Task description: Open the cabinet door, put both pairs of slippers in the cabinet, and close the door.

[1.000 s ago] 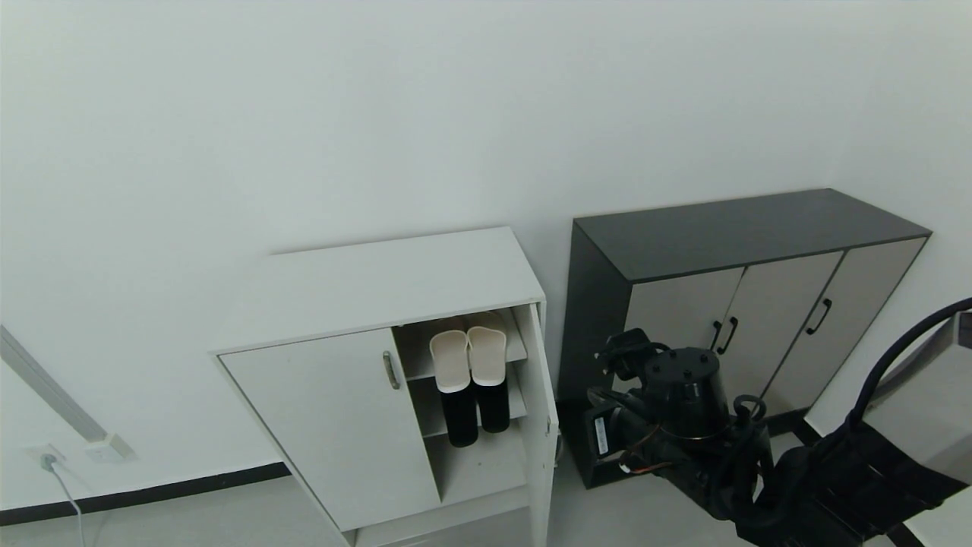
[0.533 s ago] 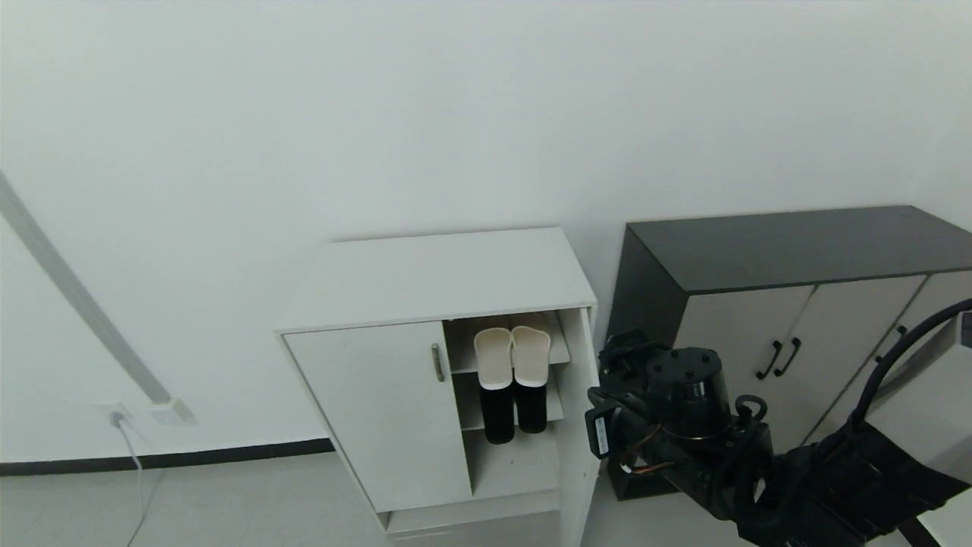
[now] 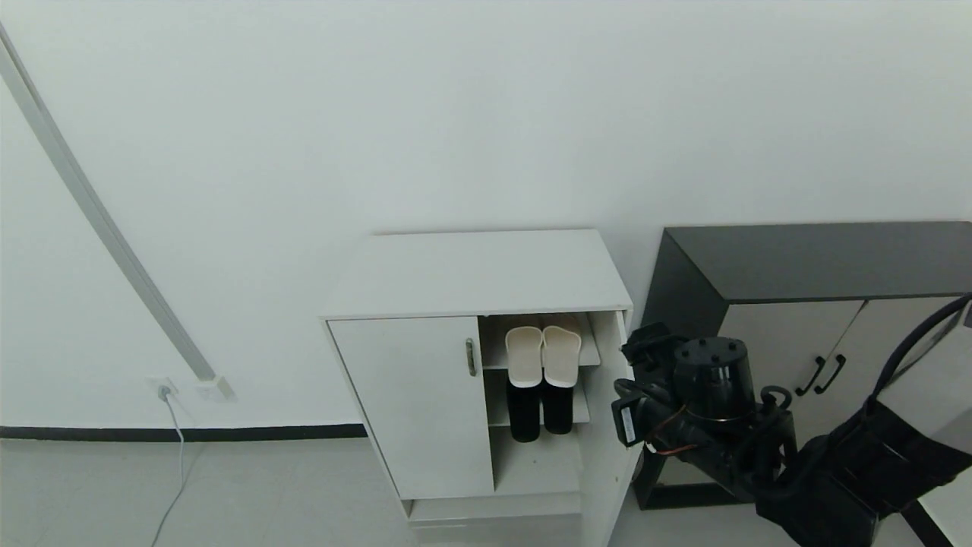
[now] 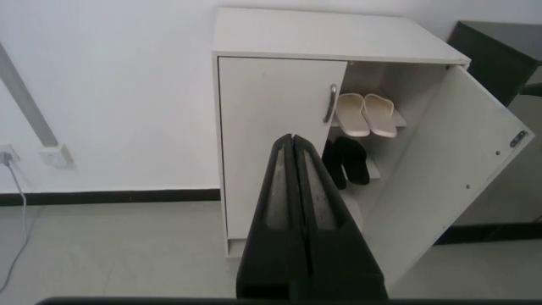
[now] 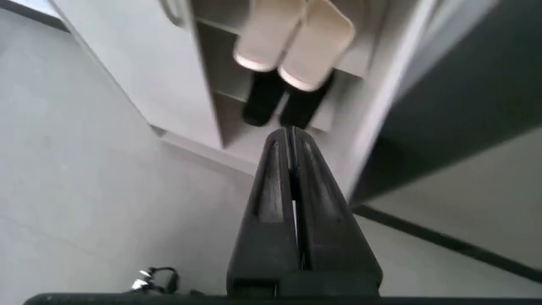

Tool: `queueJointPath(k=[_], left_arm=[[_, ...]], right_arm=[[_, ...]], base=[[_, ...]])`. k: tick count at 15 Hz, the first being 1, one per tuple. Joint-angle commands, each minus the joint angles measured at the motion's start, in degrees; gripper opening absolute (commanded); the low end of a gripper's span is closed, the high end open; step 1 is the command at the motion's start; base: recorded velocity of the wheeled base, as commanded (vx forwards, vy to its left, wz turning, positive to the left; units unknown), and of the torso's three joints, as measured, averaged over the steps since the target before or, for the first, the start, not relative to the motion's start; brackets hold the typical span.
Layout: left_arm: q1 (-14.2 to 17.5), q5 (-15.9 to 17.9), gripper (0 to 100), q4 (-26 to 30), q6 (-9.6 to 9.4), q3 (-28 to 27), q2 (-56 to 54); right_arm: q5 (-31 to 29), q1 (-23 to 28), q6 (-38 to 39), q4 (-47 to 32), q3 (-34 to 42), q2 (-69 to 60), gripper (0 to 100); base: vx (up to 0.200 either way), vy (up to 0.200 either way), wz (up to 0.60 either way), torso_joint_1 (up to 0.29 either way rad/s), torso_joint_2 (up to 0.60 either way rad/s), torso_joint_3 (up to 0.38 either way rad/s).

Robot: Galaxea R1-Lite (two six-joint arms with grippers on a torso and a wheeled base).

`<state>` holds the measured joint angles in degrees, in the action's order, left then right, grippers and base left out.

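Observation:
A white cabinet (image 3: 471,273) stands against the wall with its left door (image 3: 414,403) closed and its right door (image 3: 607,425) swung open. Inside, cream slippers (image 3: 543,353) lie on the upper shelf and black slippers (image 3: 541,414) on the shelf below. My right arm (image 3: 710,387) is just right of the open door's outer face. My right gripper (image 5: 292,131) is shut and empty, pointing at the cream slippers (image 5: 292,34) and black slippers (image 5: 284,106). My left gripper (image 4: 293,137) is shut and empty, well in front of the cabinet (image 4: 279,127).
A dark cabinet (image 3: 812,258) with grey doors stands close on the right of the white one. On the left, a slanted conduit (image 3: 99,220) runs down the wall to a socket with a cable (image 3: 163,391). Bare floor (image 3: 228,494) lies in front and to the left.
The head camera has turned, so the white cabinet now sits nearer the picture's middle. The right arm stays beside the open door. The slippers have not moved.

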<state>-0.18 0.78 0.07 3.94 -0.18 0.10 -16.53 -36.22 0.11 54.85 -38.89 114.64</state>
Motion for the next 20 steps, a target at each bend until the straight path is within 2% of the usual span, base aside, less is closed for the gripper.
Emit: queueJointPath(k=[1,5,10,13,15,20], left_arm=[[0.01,0.01,0,0.01,0.02,0.01,-0.01],[0.01,0.01,0,0.01,0.02,0.01,-0.01],[0.01,0.01,0,0.01,0.02,0.01,-0.01],[0.01,0.01,0,0.01,-0.07,0.01,-0.01],[0.01,0.01,0,0.01,0.02,0.01,-0.01],[0.01,0.01,0,0.01,0.02,0.01,-0.01]], right_arm=[[-0.08,2.47,-0.81,-0.09,0.22,0.14,0],[-0.7,5.81,-3.36,-0.44,0.66,2.52,0],[-0.78,6.95,-3.71,-0.18,0.04,7.7,0],[-0.34,5.02,-2.48,0.97,-1.72,9.37,0],[0.18,2.73,1.21,2.81,-2.77,9.64,0],[4.93,0.45,8.24,6.06,-3.56,8.67,0]], base=[[0.0,0.0,0.0,0.0,0.0,0.0],[0.0,0.0,0.0,0.0,0.0,0.0],[0.0,0.0,0.0,0.0,0.0,0.0],[0.0,0.0,0.0,0.0,0.0,0.0],[0.0,0.0,0.0,0.0,0.0,0.0],[0.0,0.0,0.0,0.0,0.0,0.0]])
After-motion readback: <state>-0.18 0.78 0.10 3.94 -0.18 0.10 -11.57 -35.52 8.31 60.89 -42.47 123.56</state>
